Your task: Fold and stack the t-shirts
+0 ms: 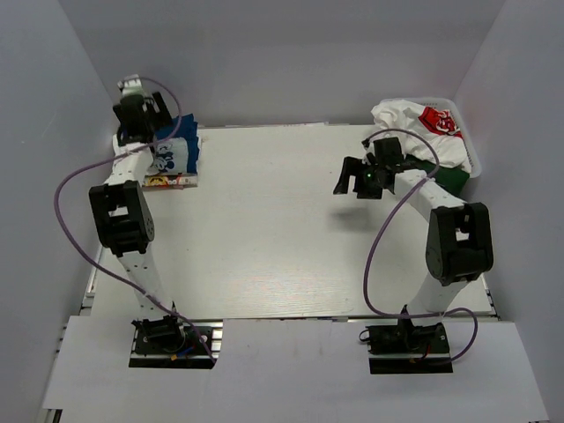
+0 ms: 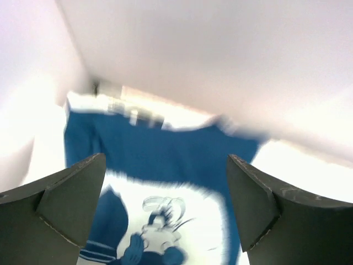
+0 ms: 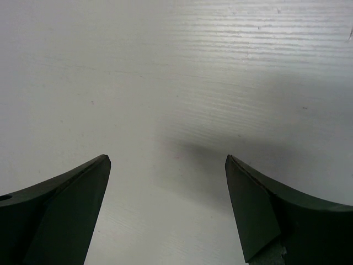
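A folded dark blue t-shirt (image 1: 176, 152) with a white cartoon patch tops a small stack at the table's back left, over a colourful print tee (image 1: 166, 181). My left gripper (image 1: 155, 132) hovers open above it. The left wrist view shows the blue t-shirt (image 2: 165, 154) between the wide-apart fingers of my left gripper (image 2: 165, 161), blurred. A crumpled white t-shirt with red print (image 1: 421, 123) lies in the basket at back right, with dark green cloth (image 1: 452, 181) hanging out. My right gripper (image 1: 345, 174) stands open over bare table (image 3: 176, 83) left of the basket, with nothing between the fingers of my right gripper (image 3: 168, 160).
The white mesh basket (image 1: 474, 157) sits against the right wall. Grey walls close in the table on the left, back and right. Purple cables loop from both arms. The table (image 1: 264, 229) is white between the arms.
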You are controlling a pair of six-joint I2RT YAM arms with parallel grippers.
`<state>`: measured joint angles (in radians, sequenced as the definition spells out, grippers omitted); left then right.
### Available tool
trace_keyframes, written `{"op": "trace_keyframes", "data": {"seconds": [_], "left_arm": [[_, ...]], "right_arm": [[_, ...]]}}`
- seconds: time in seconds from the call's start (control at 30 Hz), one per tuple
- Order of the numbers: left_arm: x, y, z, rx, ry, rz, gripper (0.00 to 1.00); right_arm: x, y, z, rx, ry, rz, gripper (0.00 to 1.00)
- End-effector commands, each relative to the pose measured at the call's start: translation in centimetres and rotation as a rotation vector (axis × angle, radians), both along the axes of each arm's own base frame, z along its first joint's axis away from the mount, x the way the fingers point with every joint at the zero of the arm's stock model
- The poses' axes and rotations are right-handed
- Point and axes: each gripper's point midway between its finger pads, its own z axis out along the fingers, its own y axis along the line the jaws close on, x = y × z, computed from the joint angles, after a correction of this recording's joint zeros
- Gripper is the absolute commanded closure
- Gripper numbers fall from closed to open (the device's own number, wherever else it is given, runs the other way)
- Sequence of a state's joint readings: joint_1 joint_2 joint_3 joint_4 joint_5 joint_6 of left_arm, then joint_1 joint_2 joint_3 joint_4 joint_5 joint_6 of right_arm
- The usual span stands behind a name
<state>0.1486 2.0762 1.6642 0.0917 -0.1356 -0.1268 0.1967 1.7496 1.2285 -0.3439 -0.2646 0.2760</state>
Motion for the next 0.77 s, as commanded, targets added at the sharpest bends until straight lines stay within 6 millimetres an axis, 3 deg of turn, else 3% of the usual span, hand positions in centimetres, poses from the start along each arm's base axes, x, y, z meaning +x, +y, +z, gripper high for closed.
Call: {"op": "trace_keyframes", "data": {"seconds": [0.0, 0.03, 0.07, 0.1, 0.13, 0.17, 0.2, 0.23, 0.3, 0.33, 0.4, 0.43, 0.47, 0.5, 0.53, 0.6, 0.73], "left_arm": [[-3.5, -1.4, 15.1, -0.011, -0.143, -0.056, 0.01], [-4.2, -2.0, 16.1, -0.033, -0.142, -0.072, 0.01], [-5.2, -3.0, 16.2, -0.059, -0.113, -0.117, 0.01], [-6.8, -4.3, 18.2, -0.069, -0.137, -0.149, 0.01], [-8.0, -5.0, 17.1, -0.102, -0.106, -0.167, 0.01], [-9.1, -6.3, 16.9, -0.141, -0.096, -0.218, 0.01], [-11.7, -7.4, 18.8, -0.191, -0.126, -0.238, 0.01], [-13.4, -8.3, 15.8, -0.254, -0.058, -0.251, 0.01], [-16.8, -12.3, 15.0, -0.387, -0.060, -0.355, 0.01], [-20.8, -13.9, 12.4, -0.444, -0.047, -0.383, 0.01], [-24.3, -17.3, 11.8, -0.536, -0.122, -0.506, 0.01], [-27.1, -18.0, 8.6, -0.561, -0.085, -0.503, 0.01], [-28.1, -18.0, 7.4, -0.568, -0.065, -0.497, 0.01], [-29.6, -18.3, 4.0, -0.599, 0.017, -0.463, 0.01], [-30.5, -18.6, 3.3, -0.600, 0.023, -0.471, 0.01], [-32.3, -19.2, 2.1, -0.630, 0.009, -0.495, 0.01], [-33.0, -19.2, 3.0, -0.613, -0.052, -0.512, 0.01]], "right_arm": [[0.4, 0.0, 5.5, 0.020, -0.160, 0.019, 0.10], [0.3, 0.2, 6.9, 0.033, -0.205, 0.017, 0.10], [0.2, 0.0, 7.3, 0.042, -0.215, 0.004, 0.10], [-0.5, -0.1, 6.7, 0.044, -0.211, -0.003, 0.10], [-0.7, -0.3, 8.6, 0.057, -0.262, -0.016, 0.10], [-1.0, -0.2, 8.8, 0.065, -0.267, -0.022, 0.10], [-1.8, -0.4, 7.9, 0.065, -0.244, -0.027, 0.10], [-2.3, -0.5, 9.2, 0.083, -0.273, -0.044, 0.10], [-3.7, -0.7, 8.6, 0.089, -0.261, -0.057, 0.10], [-4.5, -0.8, 8.2, 0.099, -0.252, -0.070, 0.10], [-5.3, -0.9, 8.4, 0.118, -0.285, -0.066, 0.10], [-6.4, -0.8, 7.8, 0.135, -0.273, -0.066, 0.10], [-6.8, -0.8, 8.7, 0.148, -0.309, -0.060, 0.10], [-7.6, -0.8, 7.3, 0.155, -0.299, -0.058, 0.10], [-8.0, -0.8, 8.1, 0.170, -0.331, -0.063, 0.10], [-8.5, -0.9, 7.2, 0.180, -0.337, -0.069, 0.10], [-9.0, -0.7, 6.3, 0.209, -0.325, -0.077, 0.10]]}}
